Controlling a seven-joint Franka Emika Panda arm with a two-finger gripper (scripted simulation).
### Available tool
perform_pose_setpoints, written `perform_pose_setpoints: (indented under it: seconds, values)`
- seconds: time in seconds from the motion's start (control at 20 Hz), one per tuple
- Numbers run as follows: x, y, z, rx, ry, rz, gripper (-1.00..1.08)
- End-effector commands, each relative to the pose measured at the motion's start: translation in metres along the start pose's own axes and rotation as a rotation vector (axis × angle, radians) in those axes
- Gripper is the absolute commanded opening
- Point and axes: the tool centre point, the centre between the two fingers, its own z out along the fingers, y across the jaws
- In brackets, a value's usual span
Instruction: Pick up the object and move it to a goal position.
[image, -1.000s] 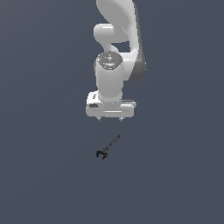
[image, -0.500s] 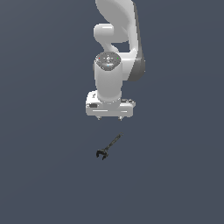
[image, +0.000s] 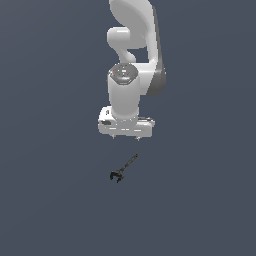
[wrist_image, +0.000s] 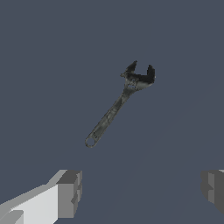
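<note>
While the gripper (image: 125, 136) hangs above the table (image: 45, 200), the tool (image: 123, 169) is seen lying flat and free on the bare surface, apart from the arm. In the exterior view it is placed just below the gripper, its forked head toward the exterior view's left and its shaft running up toward the exterior view's right. In the wrist view the tool (wrist_image: 117, 106) is shown whole: a slim dark shaft with a small ring at one end and a claw-like head at the other. Nothing is held. The jaws are spread wide, one finger (wrist_image: 69, 193) and its opposite being seen at either edge of the wrist view with only table between them. This spread is judged to suit an approach from above, so that the thin shaft may be straddled. The gripper is not centred over the tool in the wrist view; an offset is noted, and a shift toward the shaft is judged necessary before descent. The shaft lies oblique to the line between the fingers, so some wrist rotation may be required. Given the tool's thinness, a low closure near the table is judged essential. No goal marker is visible.
</note>
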Motion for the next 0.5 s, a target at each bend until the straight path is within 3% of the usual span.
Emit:
perform_pose_setpoints:
  seconds: [0.0, 0.45]
  values:
    - [0.003, -0.001, 0.004, 0.001, 0.0, 0.035, 1.0]
    - [0.023, -0.005, 0.03, 0.006, 0.004, 0.238, 1.0]
